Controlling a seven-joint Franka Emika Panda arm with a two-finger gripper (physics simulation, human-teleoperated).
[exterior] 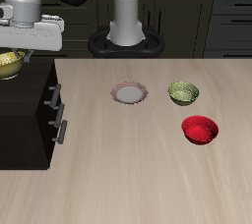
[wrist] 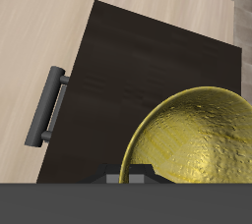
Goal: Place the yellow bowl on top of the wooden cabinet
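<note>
Backdrop: dark cabinetry runs behind your table (exterior: 148, 179), light wood grain top.
Arm: your Franka base (exterior: 126, 33) stands at the table's back edge; the arm bends over toward the cabinet side.
Cabinet: wooden cabinet (exterior: 25, 110), near black, boxy, sits at the table's edge on that side. Wrist view shows its top (wrist: 128, 71) as a dark grained slab.
Handles: three dark grey bar handles (exterior: 57, 110) on the drawer fronts in the exterior view; one handle (wrist: 49, 105) shows in the wrist view, beside the dark top.
Gripper: your gripper (exterior: 20, 46) hangs over the cabinet top, white body with dark fingers below.
Yellow bowl: yellow bowl (exterior: 10, 63) sits right under your gripper, above the cabinet top, upright, rim up. Wrist view shows its golden speckled inside (wrist: 197, 154), right against the gripper.
Contact: cannot tell if the bowl touches the cabinet top or hangs just above it.
Jaws: you look to be pinching the bowl's rim, a dark finger part sits at the rim in the wrist view.
Olive bowl: olive bowl (exterior: 183, 92) on the table, well apart from the cabinet.
Red bowl: red bowl (exterior: 201, 130) nearer the front edge, just beside the olive one.
Plate: small pale plate (exterior: 129, 93) between cabinet and olive bowl.
</note>
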